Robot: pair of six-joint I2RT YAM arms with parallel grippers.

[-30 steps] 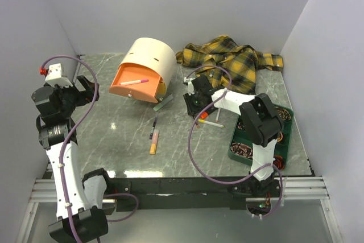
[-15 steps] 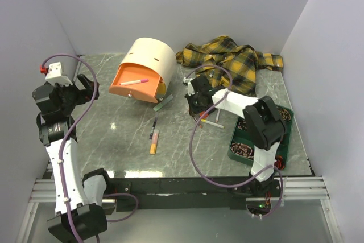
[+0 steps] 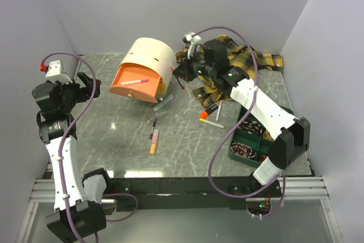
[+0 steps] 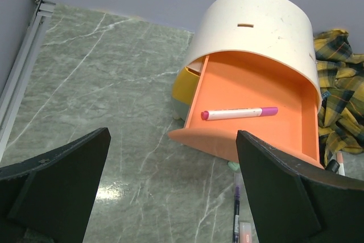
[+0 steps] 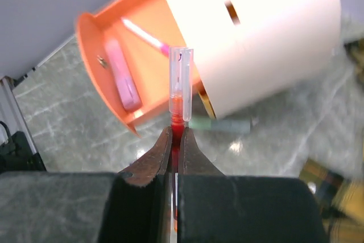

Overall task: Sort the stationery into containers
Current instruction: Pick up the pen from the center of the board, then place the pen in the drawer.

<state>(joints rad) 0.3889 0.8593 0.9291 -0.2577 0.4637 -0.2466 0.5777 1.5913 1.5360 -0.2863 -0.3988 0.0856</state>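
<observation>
Nearest, low in the middle of the overhead view, an orange highlighter (image 3: pixel 153 143) lies on the marble table (image 3: pixel 114 140). A dark pen (image 3: pixel 154 128) lies just past its far end. The dark green tray (image 3: pixel 234 140) sits at lower right. Higher up, near the tray's far corner, lie a dark marker with an orange end (image 3: pixel 209 110) and a white marker (image 3: pixel 212 123). A pale green clip (image 3: pixel 163 103) rests just beside the foot of the cream drum box (image 3: pixel 153 55).

At left, the left gripper (image 4: pixel 172 140) stands with its fingers wide apart (nothing between them). It faces the open orange drawer (image 4: pixel 256 83), where a pink-and-white marker (image 4: pixel 239 112) lies. The right gripper (image 5: pixel 176 135) is clamped on a red pen (image 5: pixel 180 83). The pen juts straight out past the fingertips, clear cap foremost, by the drawer's right edge where it meets the drum. A pink highlighter (image 5: pixel 121 75) also lies in the drawer. Farthest back is the plaid shirt (image 3: pixel 250 64).
</observation>
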